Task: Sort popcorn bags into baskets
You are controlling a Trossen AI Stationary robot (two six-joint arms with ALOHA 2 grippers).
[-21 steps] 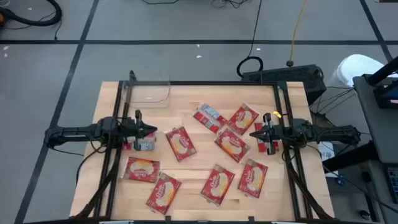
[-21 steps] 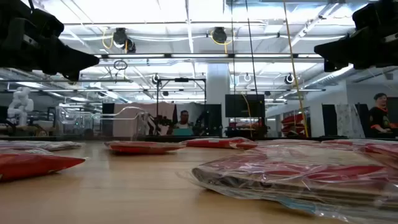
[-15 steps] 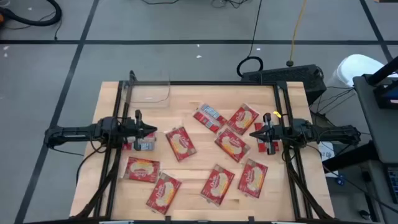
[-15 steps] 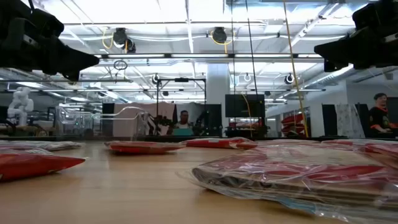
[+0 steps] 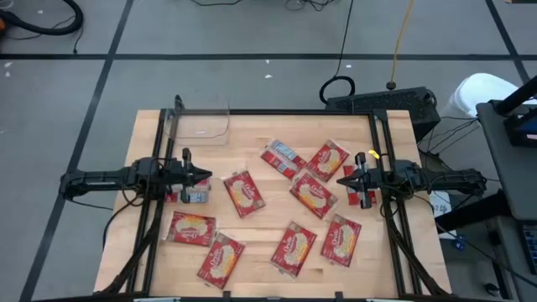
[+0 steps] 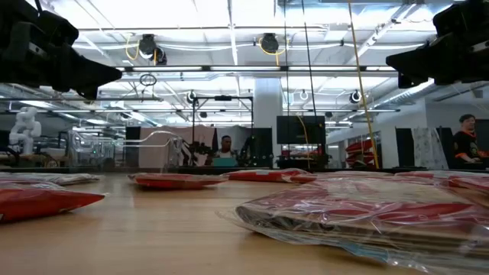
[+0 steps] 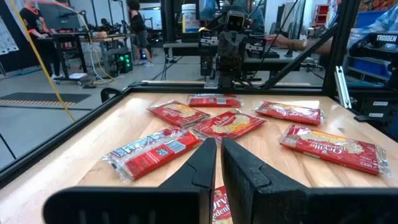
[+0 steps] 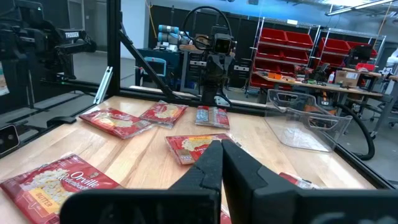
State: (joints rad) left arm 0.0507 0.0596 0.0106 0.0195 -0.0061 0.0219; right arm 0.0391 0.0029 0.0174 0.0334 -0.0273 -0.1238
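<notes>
Nearest the front edge of the wooden table (image 5: 260, 277) lay four popcorn bags (image 5: 220, 258) in a loose row — all red side up. Farther in, left gripper (image 5: 207, 175) hovering over the left side above a grey-blue packet (image 5: 195, 196), jaws pressed nearly together, holding nothing. Opposite, right gripper (image 5: 340, 180) over the right side, jaws fully together, also bare. Between them, more bags scattered mid-table. Farthest back, clear bin (image 5: 200, 122) at the far-left corner — no packet inside.
</notes>
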